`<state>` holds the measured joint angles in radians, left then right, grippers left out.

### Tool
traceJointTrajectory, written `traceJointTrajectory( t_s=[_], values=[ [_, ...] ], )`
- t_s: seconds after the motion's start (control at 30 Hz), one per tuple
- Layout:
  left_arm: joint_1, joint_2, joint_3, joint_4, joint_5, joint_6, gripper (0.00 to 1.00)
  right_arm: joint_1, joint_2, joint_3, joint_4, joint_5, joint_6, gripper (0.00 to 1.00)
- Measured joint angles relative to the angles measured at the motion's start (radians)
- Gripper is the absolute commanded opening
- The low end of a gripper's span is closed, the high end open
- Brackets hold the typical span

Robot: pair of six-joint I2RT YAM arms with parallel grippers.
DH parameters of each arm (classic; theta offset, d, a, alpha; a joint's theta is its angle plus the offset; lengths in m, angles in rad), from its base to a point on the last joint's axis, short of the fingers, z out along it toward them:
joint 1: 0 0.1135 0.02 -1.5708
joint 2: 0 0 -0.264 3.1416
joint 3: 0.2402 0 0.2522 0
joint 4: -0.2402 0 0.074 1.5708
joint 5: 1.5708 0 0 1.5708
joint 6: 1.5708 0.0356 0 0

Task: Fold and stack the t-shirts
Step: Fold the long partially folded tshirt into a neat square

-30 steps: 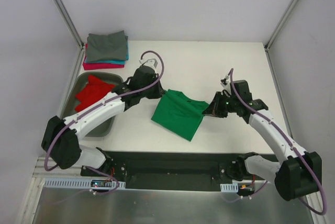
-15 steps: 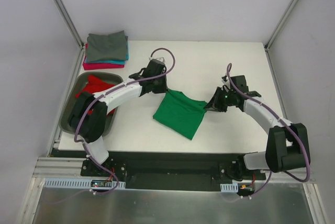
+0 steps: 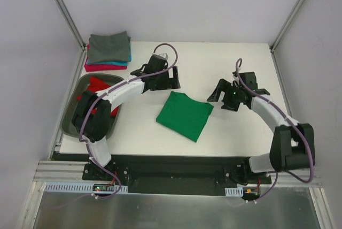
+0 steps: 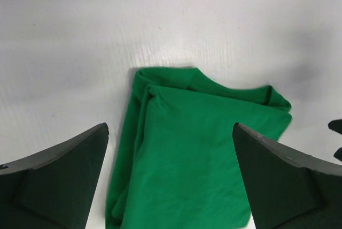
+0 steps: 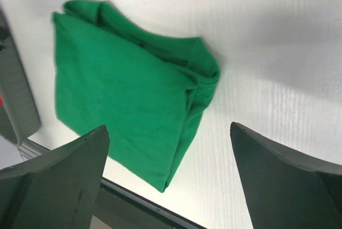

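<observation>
A bright green t-shirt [image 3: 185, 115] lies folded into a rough rectangle in the middle of the white table, loose from both grippers. My left gripper [image 3: 173, 82] hovers just beyond the shirt's far left corner, jaws wide open and empty. In the left wrist view the green t-shirt [image 4: 197, 149] spreads below the left gripper [image 4: 171, 127]. My right gripper [image 3: 219, 92] stands open and empty by the shirt's far right corner. The right wrist view shows the green t-shirt [image 5: 123, 90] ahead of the right gripper [image 5: 170, 127]. A red t-shirt [image 3: 95, 83] lies crumpled in the tray.
A grey metal tray [image 3: 72, 116] sits at the table's left edge, partly under my left arm. Behind it, at the back left corner, is a stack of folded t-shirts [image 3: 108, 51]: grey on top, teal and pink below. The table's black front edge [image 5: 139, 199] lies just this side of the shirt.
Both grippers opened and let go of the green t-shirt's far corners, then drew back a little. The shirt has dropped flat on the table.
</observation>
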<state>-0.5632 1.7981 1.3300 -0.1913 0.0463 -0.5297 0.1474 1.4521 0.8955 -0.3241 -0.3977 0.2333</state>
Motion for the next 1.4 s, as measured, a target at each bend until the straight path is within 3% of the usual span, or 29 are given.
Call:
traceJointTrajectory(
  t_s=[0.17,0.27,0.5,0.8,0.97,1.2,1.4],
  values=[
    [-0.004,-0.092,-0.072,0.006,0.146,-0.015,0.99,0.008,-0.217,-0.092,0.061,-0.087,0.038,0.96],
    [-0.034,-0.180,-0.175,0.036,0.218,-0.034,0.99,0.041,-0.261,-0.147,0.118,-0.148,0.079,0.96],
    [-0.117,-0.333,-0.413,0.135,0.285,-0.076,0.99,0.157,-0.163,-0.168,0.220,-0.159,0.146,0.96],
    [-0.114,-0.234,-0.552,0.263,0.280,-0.134,0.99,0.164,0.158,-0.068,0.252,-0.079,0.166,0.96],
    [-0.112,-0.242,-0.589,0.326,0.267,-0.166,0.99,0.165,0.240,0.032,0.231,-0.070,0.146,0.96],
    [-0.227,-0.309,-0.644,0.351,0.205,-0.216,0.99,0.167,0.233,0.087,0.122,-0.016,0.068,0.96],
    [-0.288,-0.456,-0.648,0.234,0.183,-0.258,0.99,0.167,0.019,0.086,-0.022,0.114,-0.021,0.96]
  ],
)
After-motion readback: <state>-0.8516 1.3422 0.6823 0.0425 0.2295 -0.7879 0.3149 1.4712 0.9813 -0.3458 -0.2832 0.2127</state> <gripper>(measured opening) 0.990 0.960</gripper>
